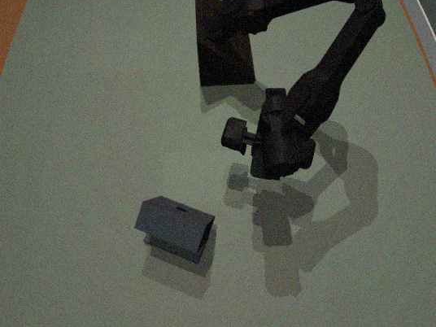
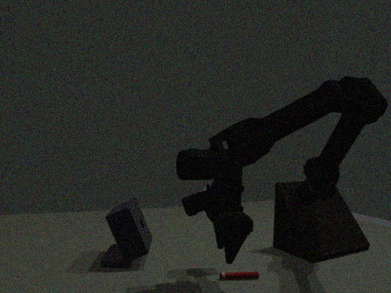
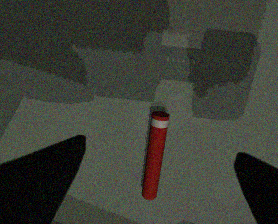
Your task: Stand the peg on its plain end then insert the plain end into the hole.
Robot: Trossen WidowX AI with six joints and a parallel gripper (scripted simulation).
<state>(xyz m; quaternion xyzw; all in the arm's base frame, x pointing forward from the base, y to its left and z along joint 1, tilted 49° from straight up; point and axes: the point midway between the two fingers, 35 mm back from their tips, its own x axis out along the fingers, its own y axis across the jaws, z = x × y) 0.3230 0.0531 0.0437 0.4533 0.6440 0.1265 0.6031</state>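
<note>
The red peg (image 2: 238, 275) (image 3: 156, 157) lies flat on the table, its white band at the left end in the exterior view and at the far end in the wrist view. In the top view the arm hides it. My gripper (image 1: 266, 174) (image 2: 230, 259) (image 3: 160, 150) is open and empty. It points down and hangs a little above the peg, one finger on each side of it, not touching. The sloped panel (image 1: 172, 226) (image 2: 128, 229) stands to the left of the peg, with its small hole (image 1: 180, 209) (image 2: 141, 220) in the tilted face.
The arm's dark wedge-shaped base (image 1: 223, 54) (image 2: 315, 221) stands at the back of the grey-green table (image 1: 81, 99). An orange floor strip (image 1: 12, 2) shows past the table's far left corner.
</note>
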